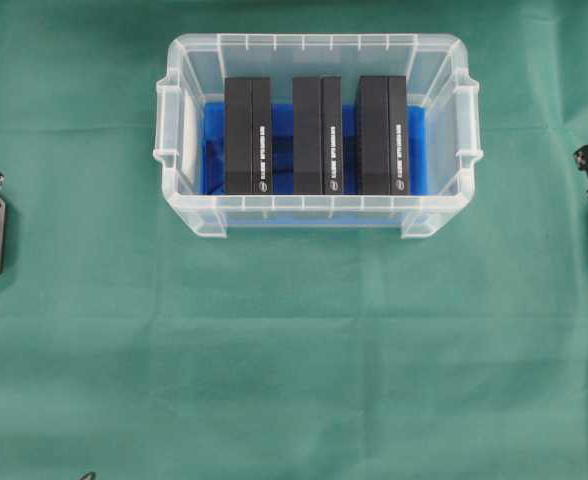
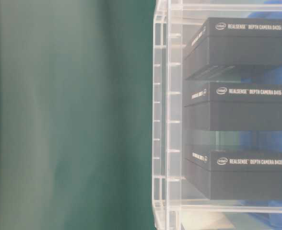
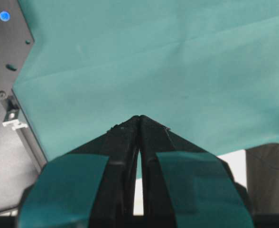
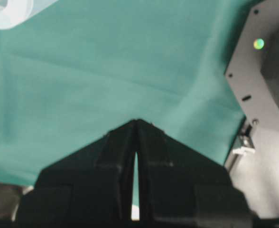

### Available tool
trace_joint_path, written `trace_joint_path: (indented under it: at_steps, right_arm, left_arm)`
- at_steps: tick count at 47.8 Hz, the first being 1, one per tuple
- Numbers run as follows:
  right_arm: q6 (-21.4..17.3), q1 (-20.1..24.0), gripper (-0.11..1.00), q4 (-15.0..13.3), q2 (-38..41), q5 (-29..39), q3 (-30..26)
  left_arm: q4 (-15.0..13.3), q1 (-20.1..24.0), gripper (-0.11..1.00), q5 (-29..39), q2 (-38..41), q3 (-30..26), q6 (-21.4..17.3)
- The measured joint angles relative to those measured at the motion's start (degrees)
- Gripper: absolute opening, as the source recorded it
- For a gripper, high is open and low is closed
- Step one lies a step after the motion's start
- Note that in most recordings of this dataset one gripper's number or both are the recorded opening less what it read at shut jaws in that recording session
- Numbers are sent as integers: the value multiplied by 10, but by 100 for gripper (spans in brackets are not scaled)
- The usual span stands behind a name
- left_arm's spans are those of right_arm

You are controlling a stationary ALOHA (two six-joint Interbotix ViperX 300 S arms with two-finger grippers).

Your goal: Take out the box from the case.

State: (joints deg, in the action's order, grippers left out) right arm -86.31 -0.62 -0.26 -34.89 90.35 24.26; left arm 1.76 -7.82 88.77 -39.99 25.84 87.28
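Your clear plastic case sits at the middle of the worktop's far edge, its long side running left to right. Inside it, on a blue cloth lining, three black depth-camera boxes stand side by side with gaps between them: the left box, the middle box and the right box. Each box's long axis runs from the far wall to the near wall of the case.

Your left end effector is at the worktop's left edge, its fingers pressed together on nothing. Your right end effector is at the right edge, likewise pressed together and empty. Both are well apart from the case, which lies inward and toward the far edge from each.

Judged from this layout, the left box is nearer your left arm and the right box nearer your right arm. Either end effector would have to spread before reaching down over a box.
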Motion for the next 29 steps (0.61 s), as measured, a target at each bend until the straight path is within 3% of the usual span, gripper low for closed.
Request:
trace_joint_path:
  at_steps: [7,16,20,29]
  right_arm:
    - [1,0,0,-3,4,0,-1]
    - [15,-19,0,-27,4,0,-2]
    - [34,-40,0,-38,4,-1,-1]
    - [107,-113,0,-45,7,-4,-2]
  left_arm:
    - [2,0,1,0,0,0,2]
    - [8,28,1,4,-1,0,-4]
    - [11,59,1,5,-1,0,-24]
    - [12,145,1,5,0,-2,-108]
